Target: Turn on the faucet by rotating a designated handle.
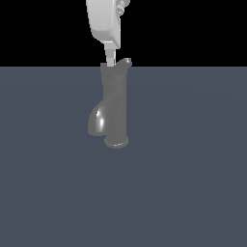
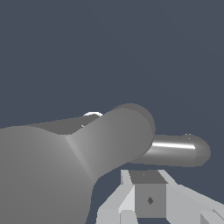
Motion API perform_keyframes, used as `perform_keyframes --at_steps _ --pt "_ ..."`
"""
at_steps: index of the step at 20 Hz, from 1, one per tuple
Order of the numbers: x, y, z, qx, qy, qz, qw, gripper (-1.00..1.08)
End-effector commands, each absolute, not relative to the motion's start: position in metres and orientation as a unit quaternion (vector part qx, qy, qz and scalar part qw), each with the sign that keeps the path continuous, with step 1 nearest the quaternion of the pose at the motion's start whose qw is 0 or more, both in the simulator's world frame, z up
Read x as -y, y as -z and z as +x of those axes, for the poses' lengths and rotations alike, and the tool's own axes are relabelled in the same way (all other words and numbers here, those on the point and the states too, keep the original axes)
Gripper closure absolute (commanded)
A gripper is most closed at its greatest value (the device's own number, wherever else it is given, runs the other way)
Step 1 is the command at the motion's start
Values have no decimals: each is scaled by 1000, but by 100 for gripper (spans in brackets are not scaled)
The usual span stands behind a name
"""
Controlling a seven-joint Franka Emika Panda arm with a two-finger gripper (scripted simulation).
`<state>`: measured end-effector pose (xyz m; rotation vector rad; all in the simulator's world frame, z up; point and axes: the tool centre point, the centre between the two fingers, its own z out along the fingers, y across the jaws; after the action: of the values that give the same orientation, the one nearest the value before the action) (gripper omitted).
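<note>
The faucet (image 1: 116, 103) is a dark grey glossy tap standing upright on its round base, with its spout (image 1: 98, 120) bulging toward the exterior view's left. The handle (image 1: 127, 62) is a short lever with a rounded end that sticks out from the cap toward the exterior view's right. My white gripper (image 1: 111, 59) comes down from above, and its tips sit at the cap just beside the handle's root. In the wrist view the faucet (image 2: 87, 148) looms large and close. There the handle (image 2: 175, 151) lies right by my gripper (image 2: 148, 179), whose fingers show no gap and hold nothing.
A flat blue-grey floor (image 1: 193, 183) stretches all around the faucet, with a black background above it. No other object shows in either view.
</note>
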<state>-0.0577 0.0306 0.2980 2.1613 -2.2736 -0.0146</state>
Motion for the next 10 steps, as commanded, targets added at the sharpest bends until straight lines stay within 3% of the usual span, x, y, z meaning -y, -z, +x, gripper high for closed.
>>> perform_keyframes --at_steps 1,4,5,10 --pt "22 -298 -49 751 0 660 0 108" --pt "31 -298 -46 753 0 658 0 108" --pt "-16 -298 -51 727 6 687 -1 108" --pt "-5 -298 -40 731 5 682 -1 108"
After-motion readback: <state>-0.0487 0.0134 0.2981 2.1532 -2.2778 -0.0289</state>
